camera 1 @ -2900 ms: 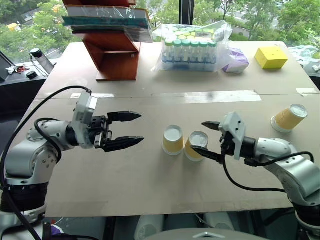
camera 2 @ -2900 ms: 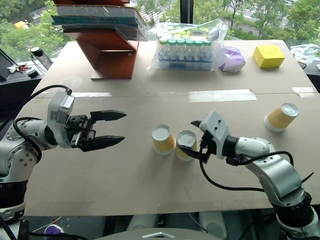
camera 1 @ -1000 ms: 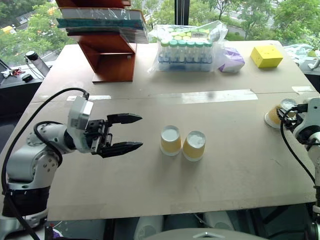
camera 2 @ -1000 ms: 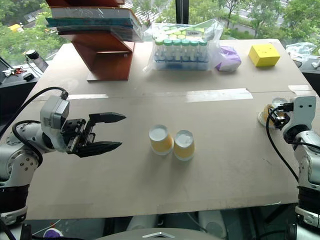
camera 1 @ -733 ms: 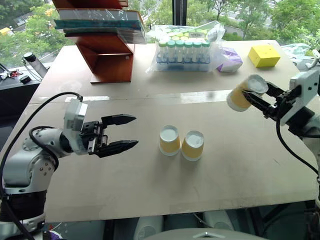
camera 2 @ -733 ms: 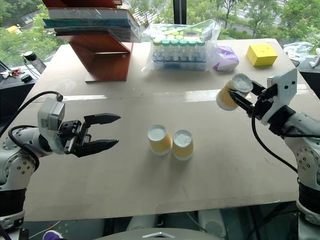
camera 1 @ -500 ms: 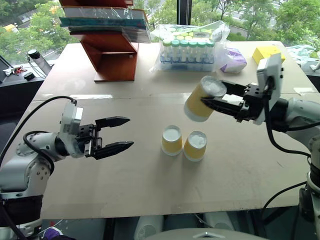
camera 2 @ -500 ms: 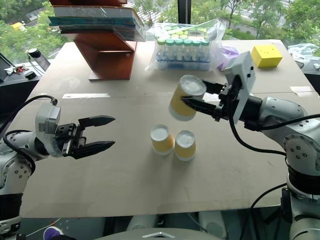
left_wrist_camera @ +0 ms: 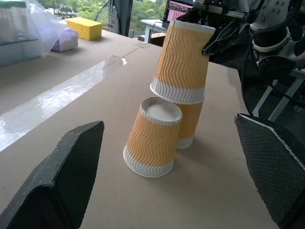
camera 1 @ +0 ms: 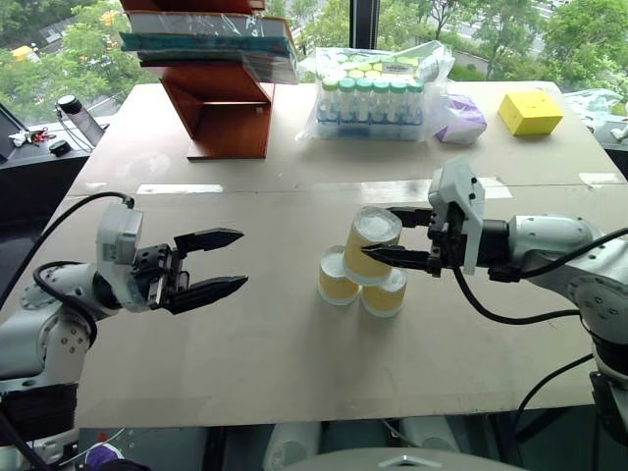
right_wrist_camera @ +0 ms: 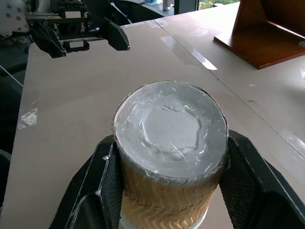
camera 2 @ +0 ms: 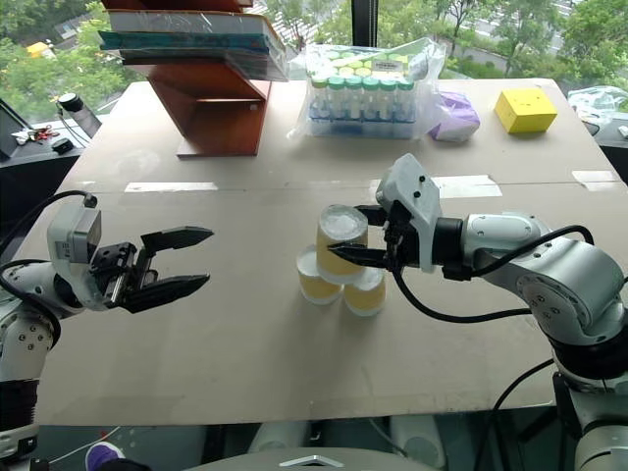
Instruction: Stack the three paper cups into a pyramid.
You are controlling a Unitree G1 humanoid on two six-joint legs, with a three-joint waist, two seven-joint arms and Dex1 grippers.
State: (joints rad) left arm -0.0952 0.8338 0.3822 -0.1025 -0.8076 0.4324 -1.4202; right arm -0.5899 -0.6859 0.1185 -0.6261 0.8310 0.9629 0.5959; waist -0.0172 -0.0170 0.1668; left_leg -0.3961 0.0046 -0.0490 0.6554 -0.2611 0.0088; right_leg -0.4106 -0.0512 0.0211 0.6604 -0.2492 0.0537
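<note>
Two yellow-orange paper cups (camera 1: 334,279) (camera 1: 387,293) stand upside down, side by side, mid-table. A third paper cup (camera 1: 370,245), also base up and slightly tilted, hangs just over the gap between them with my right gripper (camera 1: 381,233) shut on its sides. Its rim (left_wrist_camera: 176,93) is level with the lower cups' bases; I cannot tell whether it touches them. In the right wrist view its white base (right_wrist_camera: 170,125) sits between the fingers (right_wrist_camera: 106,186). My left gripper (camera 1: 243,257) is open and empty, a hand's width left of the cups. The pyramid is this loose group of three cups.
At the back of the table are a wooden stand with books (camera 1: 224,98), a bag of green-capped vials (camera 1: 373,93), a purple packet (camera 1: 461,120) and a yellow box (camera 1: 532,111). A tape strip (camera 1: 432,188) crosses the table behind the cups.
My right gripper picked up the cup at the far right, carried it left and brought it down over the two standing cups. The left gripper drew back slightly to the left.
</note>
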